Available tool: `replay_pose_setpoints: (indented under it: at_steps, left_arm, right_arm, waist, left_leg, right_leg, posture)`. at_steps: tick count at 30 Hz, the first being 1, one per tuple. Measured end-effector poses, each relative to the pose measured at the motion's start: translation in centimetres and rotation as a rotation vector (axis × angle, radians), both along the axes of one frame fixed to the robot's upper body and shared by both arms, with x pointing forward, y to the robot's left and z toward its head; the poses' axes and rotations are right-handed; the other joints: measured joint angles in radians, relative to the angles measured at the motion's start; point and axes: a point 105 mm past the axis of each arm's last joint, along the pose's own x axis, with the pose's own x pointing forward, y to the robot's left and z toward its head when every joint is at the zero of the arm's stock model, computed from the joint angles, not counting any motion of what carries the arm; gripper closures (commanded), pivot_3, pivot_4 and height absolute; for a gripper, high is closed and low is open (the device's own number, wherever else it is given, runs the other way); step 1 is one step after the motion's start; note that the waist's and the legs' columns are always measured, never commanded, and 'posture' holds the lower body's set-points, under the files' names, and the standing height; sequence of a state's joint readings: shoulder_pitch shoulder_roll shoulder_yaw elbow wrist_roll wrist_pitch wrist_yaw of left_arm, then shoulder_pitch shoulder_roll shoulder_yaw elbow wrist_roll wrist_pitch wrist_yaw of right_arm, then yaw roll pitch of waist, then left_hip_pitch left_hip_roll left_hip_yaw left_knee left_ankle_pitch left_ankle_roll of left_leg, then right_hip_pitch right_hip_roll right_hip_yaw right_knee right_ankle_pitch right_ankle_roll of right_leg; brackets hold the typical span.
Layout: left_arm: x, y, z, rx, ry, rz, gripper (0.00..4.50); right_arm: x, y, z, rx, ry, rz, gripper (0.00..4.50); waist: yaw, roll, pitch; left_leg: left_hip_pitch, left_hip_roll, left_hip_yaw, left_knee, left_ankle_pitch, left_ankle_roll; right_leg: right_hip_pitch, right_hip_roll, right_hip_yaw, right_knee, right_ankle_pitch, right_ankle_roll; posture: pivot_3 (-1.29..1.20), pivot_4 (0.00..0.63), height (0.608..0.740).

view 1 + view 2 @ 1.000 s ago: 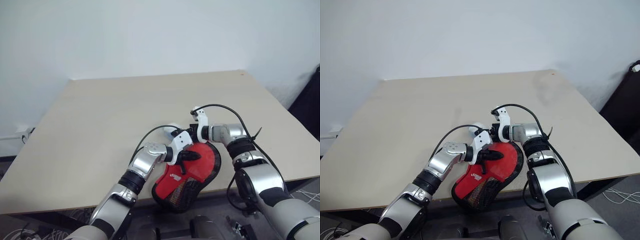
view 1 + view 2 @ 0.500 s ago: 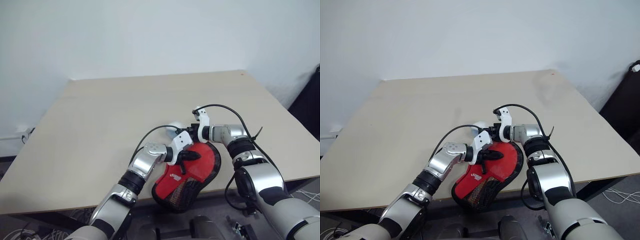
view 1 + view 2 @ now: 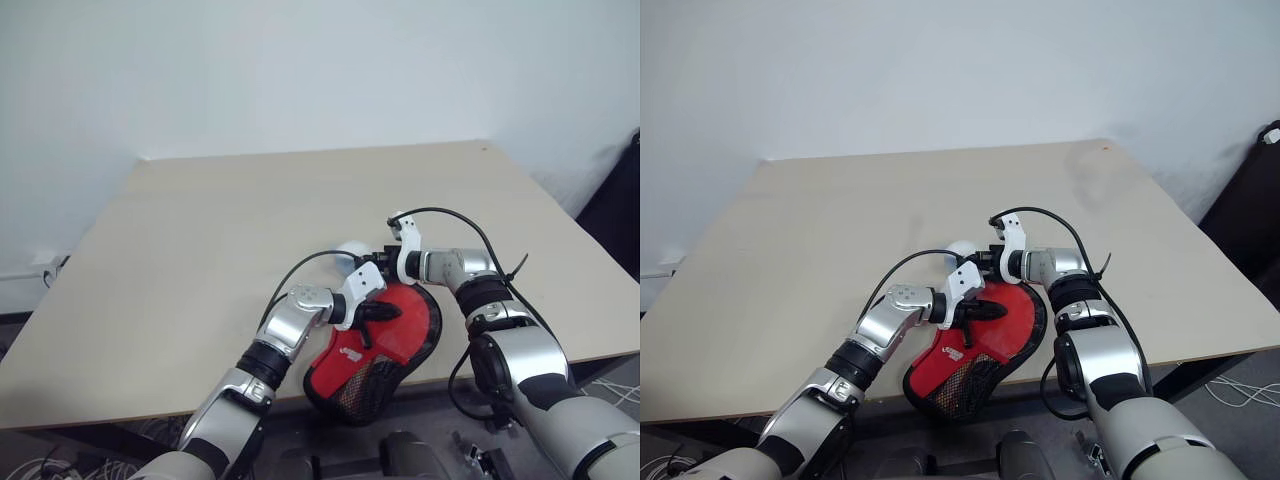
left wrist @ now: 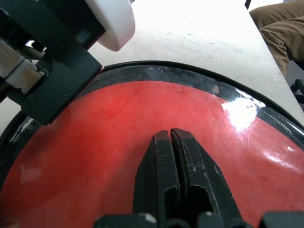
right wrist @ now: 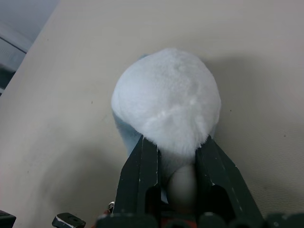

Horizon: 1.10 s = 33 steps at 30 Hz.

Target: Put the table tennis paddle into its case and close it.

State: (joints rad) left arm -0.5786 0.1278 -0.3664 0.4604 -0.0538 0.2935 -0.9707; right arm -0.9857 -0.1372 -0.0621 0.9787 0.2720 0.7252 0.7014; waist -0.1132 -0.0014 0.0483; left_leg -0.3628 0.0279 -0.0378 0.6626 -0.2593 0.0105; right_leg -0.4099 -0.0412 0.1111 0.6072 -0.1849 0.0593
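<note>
At the near edge of the pale wooden tabletop [image 3: 200, 250] lies one black-rimmed red paddle-shaped case [image 3: 385, 335]; its clear window shows red, likely the paddle. Left gripper [image 4: 171, 137], jaws closed, presses it. Right gripper [image 5: 173, 156] jaws pinch one fluffy white pom-pom [image 5: 166, 99].

White logo on the case [image 3: 372, 350]; too small to read.

light: even, bright | shadows: soft | glare: on case [image 4: 247, 111] window | focus: sharp
</note>
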Motion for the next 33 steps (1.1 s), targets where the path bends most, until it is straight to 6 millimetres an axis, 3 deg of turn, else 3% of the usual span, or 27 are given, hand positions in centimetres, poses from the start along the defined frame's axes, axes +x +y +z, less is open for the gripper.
replay_pose_setpoints:
  at_steps: [11, 14, 18, 26, 33]
  left_arm:
    - [-0.1, -0.2, 0.0, -0.002, 0.0, -0.004, 4.5]
    - [-0.1, -0.3, 0.0, -0.003, 0.002, -0.007, 4.5]
    - [-0.2, -0.3, 0.0, -0.004, 0.003, -0.01, 4.5]
    - [-0.2, -0.3, 0.0, -0.004, 0.004, -0.011, 4.5]
    - [-0.2, -0.3, 0.0, -0.004, 0.005, -0.01, 4.5]
  right_arm:
    - [1.0, -2.1, -0.2, -0.007, 0.0, -0.117, 4.1]
    - [1.9, -4.4, 0.3, -0.033, -0.038, -0.195, 4.1]
    - [2.5, -6.1, 0.8, -0.045, -0.068, -0.263, 4.1]
    - [3.0, -7.1, 1.0, -0.072, -0.098, -0.318, 4.1]
    - [2.5, -10.2, -0.4, -0.163, -0.11, -0.373, 4.1]
  waist:
    - [0.001, 0.0, 0.0]
    - [0.001, 0.0, 0.0]
    - [-0.001, 0.0, 0.0]
    - [-0.01, 0.0, 0.0]
    - [-0.012, 0.0, 0.0]
  left_leg:
    - [-0.001, 0.0, 0.0, 0.001, 0.0, 0.0]
    - [-0.001, 0.0, 0.001, 0.001, 0.0, 0.0]
    - [0.0, 0.0, 0.0, 0.0, 0.0, 0.0]
    - [-0.001, -0.001, 0.001, 0.001, 0.0, 0.0]
    - [-0.001, -0.002, 0.001, 0.001, 0.0, 0.0]
  right_leg:
    - [0.0, 0.0, 0.001, 0.0, 0.0, 0.0]
    - [0.0, 0.0, 0.001, -0.001, 0.0, 0.0]
    - [0.0, 0.002, 0.003, -0.001, 0.0, 0.0]
    - [0.001, 0.002, 0.006, -0.001, 0.0, 0.0]
    - [0.001, 0.002, 0.008, -0.001, -0.001, 0.001]
  posture:
    - [0.0, 0.0, 0.74]
    - [0.0, 0.0, 0.74]
    - [0.0, 0.0, 0.74]
    - [0.0, 0.0, 0.74]
    - [0.0, 0.0, 0.74]
